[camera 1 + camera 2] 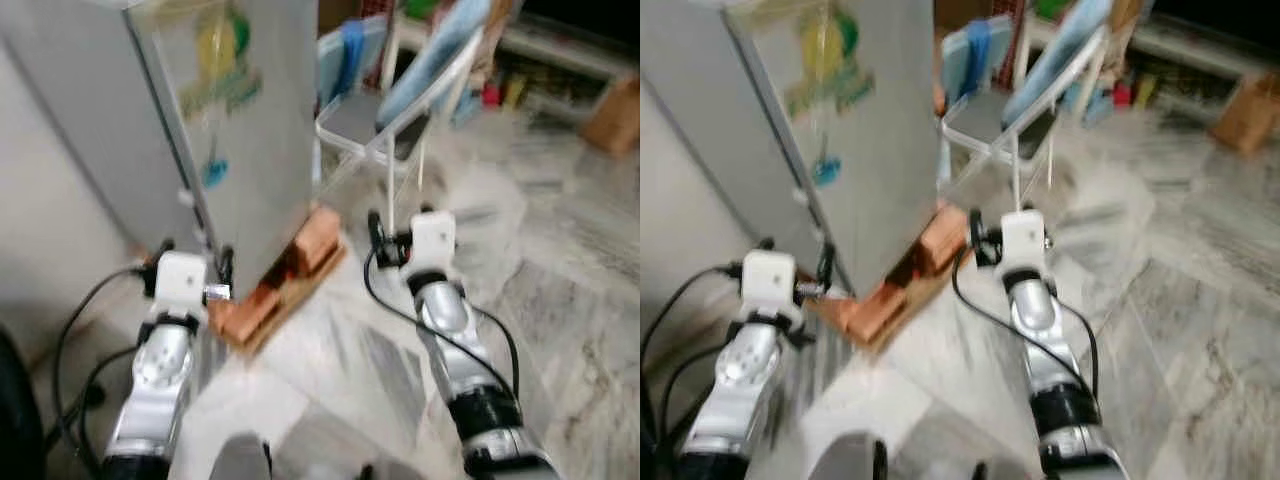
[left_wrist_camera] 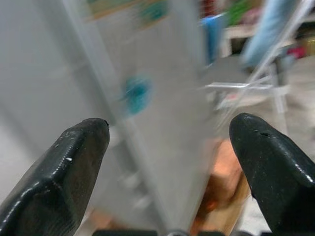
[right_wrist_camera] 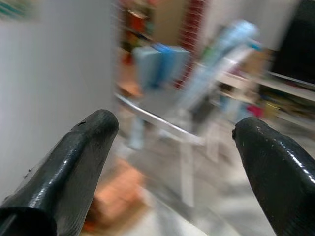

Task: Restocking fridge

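Our left gripper [image 2: 167, 147] and right gripper [image 3: 172, 142] are both spread wide and carry nothing. The fridge [image 1: 230, 130] stands just ahead, door shut, on bricks [image 1: 290, 275] (views blurred). This fits either approach or departure; stock is unseen.

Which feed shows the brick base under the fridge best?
Left eye view: the bricks show along the fridge bottom edge. Right eye matches it. Both wrist views catch an orange blur between open tool fingers.
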Robot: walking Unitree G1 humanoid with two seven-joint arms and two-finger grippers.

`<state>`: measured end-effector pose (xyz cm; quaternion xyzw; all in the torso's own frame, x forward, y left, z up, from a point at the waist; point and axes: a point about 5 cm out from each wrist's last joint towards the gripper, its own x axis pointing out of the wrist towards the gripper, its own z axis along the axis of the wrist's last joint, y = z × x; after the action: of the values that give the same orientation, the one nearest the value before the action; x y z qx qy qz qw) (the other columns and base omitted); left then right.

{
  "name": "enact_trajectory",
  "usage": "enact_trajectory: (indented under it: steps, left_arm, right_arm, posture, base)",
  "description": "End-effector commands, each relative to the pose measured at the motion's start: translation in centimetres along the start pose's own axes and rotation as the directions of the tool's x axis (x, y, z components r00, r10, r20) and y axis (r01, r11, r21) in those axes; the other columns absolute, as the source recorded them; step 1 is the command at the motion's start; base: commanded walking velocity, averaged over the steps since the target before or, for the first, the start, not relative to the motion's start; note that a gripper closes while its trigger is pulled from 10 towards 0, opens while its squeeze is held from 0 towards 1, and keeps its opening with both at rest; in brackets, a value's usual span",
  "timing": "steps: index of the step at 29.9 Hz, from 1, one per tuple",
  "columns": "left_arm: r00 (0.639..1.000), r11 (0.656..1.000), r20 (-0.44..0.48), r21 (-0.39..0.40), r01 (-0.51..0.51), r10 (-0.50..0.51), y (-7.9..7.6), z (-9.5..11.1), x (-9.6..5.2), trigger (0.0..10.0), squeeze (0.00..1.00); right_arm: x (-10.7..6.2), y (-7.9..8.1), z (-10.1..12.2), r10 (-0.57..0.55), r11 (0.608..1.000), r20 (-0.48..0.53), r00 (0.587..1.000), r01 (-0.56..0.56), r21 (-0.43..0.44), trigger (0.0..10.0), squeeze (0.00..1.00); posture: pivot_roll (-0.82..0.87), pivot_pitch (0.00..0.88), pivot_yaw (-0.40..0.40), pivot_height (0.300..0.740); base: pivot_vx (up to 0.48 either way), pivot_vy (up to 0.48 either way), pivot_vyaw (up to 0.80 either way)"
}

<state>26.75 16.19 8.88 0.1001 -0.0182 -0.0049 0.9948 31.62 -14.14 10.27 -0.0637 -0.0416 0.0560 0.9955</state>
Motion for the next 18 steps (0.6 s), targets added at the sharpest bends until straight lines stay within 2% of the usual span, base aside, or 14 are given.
enact_trajectory:
  steps: [1, 3, 9, 12, 13, 18]
  left_arm:
    - [1.000, 1.000, 0.011, -0.004, 0.011, -0.011, -0.39, 0.08, -0.32, 10.0, 0.00]
    - [1.000, 1.000, 0.021, -0.019, -0.004, 0.004, -0.28, 0.23, -0.46, 10.0, 0.00]
    - [0.999, 0.999, 0.017, -0.028, -0.028, 0.028, -0.01, 0.26, -0.75, 10.0, 0.00]
    - [0.998, 0.999, 0.053, -0.019, -0.028, 0.029, 0.06, 0.62, -0.87, 10.0, 0.00]
    - [0.997, 0.999, 0.061, -0.003, -0.039, 0.039, 0.12, 0.74, -0.96, 10.0, 0.00]
    - [0.999, 1.000, 0.049, -0.022, -0.021, 0.022, -0.05, 0.66, -1.24, 10.0, 0.00]
  right_arm:
    - [-0.10, -0.51, -0.16, -0.011, 1.000, -0.007, 1.000, 0.011, 0.008, 10.0, 0.00]
    - [-0.03, -0.54, -0.16, -0.011, 1.000, -0.008, 1.000, 0.011, 0.006, 10.0, 0.00]
    - [0.15, -0.70, -0.14, -0.015, 1.000, -0.011, 1.000, 0.015, 0.002, 10.0, 0.00]
    - [0.17, -0.71, -0.15, -0.015, 1.000, -0.012, 1.000, 0.015, 0.002, 10.0, 0.00]
    - [0.16, -0.67, -0.17, -0.014, 1.000, -0.013, 1.000, 0.014, 0.003, 10.0, 0.00]
    - [-0.03, -0.61, -0.35, -0.011, 1.000, -0.018, 1.000, 0.011, -0.001, 10.0, 0.00]
  posture:
    - [0.13, 0.083, -0.015, 0.740]
    - [0.13, 0.085, -0.015, 0.740]
    - [0.13, 0.087, -0.014, 0.740]
    - [0.13, 0.090, -0.014, 0.740]
    - [0.13, 0.091, -0.015, 0.740]
    - [0.13, 0.096, -0.015, 0.740]
  base:
    - [0.274, 0.398, 0.00]
    - [0.272, 0.398, 0.00]
    - [0.000, 0.441, 0.00]
    - [0.000, 0.474, 0.00]
    - [0.000, 0.000, 0.00]
    - [0.000, 0.000, 0.00]
